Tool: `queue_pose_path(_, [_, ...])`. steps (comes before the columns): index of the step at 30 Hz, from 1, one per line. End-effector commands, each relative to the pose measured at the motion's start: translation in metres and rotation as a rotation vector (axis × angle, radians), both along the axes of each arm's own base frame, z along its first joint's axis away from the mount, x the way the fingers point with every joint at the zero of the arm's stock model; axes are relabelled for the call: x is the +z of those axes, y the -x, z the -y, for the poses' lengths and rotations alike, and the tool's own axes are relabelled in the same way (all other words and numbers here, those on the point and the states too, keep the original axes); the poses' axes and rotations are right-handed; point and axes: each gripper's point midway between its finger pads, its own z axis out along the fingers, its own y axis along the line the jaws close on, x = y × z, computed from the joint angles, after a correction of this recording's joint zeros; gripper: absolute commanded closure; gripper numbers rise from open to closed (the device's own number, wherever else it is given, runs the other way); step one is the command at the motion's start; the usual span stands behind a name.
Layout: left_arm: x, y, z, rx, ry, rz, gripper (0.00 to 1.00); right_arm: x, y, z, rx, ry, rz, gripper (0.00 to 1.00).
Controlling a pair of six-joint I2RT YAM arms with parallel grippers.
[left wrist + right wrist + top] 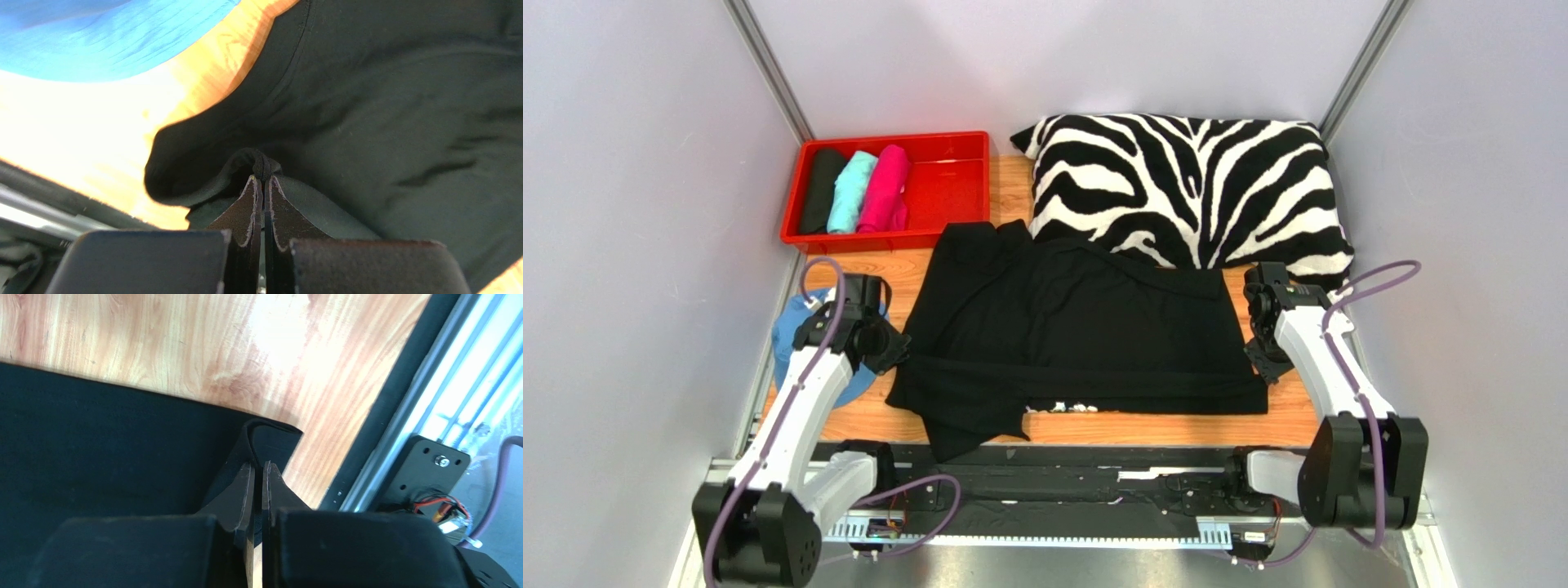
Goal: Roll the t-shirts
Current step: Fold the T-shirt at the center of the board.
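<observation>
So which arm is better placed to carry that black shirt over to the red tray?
Left, probably. The red tray sits at the far left, on the left arm's side, and its jaws are shut on the black shirt's edge. The right arm grips the opposite corner, at the near right.

Large black cotton t-shirt (1075,325) on an orange wood-grain bench (1210,426). Black-and-white zebra-striped pillow (1192,184). Red plastic tray (952,196) with a black rolled tee (821,190), teal rolled tee (851,192) and pink rolled tee (886,188). Blue cloth (787,343).
</observation>
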Motion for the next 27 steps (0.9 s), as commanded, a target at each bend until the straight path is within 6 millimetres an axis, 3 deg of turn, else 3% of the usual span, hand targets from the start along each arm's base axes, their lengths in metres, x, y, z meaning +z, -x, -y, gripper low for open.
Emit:
queue_pose_path(1, [0.012,-0.043,0.002,-0.016,-0.031,0.086,1.00,-0.003,-0.024,0.011,-0.038,0.052,0.049,1.00])
queue_pose_path(8, [0.008,-0.067,0.003,-0.034,-0.050,0.052,1.00,-0.001,-0.047,0.018,-0.026,0.072,0.013,1.00])
queue_pose_path(19, [-0.003,-0.077,0.001,-0.065,-0.080,0.017,1.00,-0.016,-0.065,0.017,0.014,0.041,-0.006,0.98])
queue_pose_path(21, [-0.004,-0.080,0.002,-0.078,-0.081,0.014,0.95,-0.012,-0.069,0.018,0.036,0.044,-0.002,0.91])
queue_pose_path(22, [-0.004,-0.081,0.003,-0.087,-0.082,0.013,0.82,-0.009,-0.073,0.018,0.049,0.044,0.014,0.73])
queue_pose_path(25, [0.012,-0.091,0.004,-0.138,-0.098,0.063,0.54,0.008,-0.085,0.018,0.109,0.047,0.060,0.37])
queue_pose_path(27, [0.033,-0.106,0.007,-0.191,-0.109,0.135,0.48,0.025,-0.099,0.014,0.183,0.031,0.099,0.30])
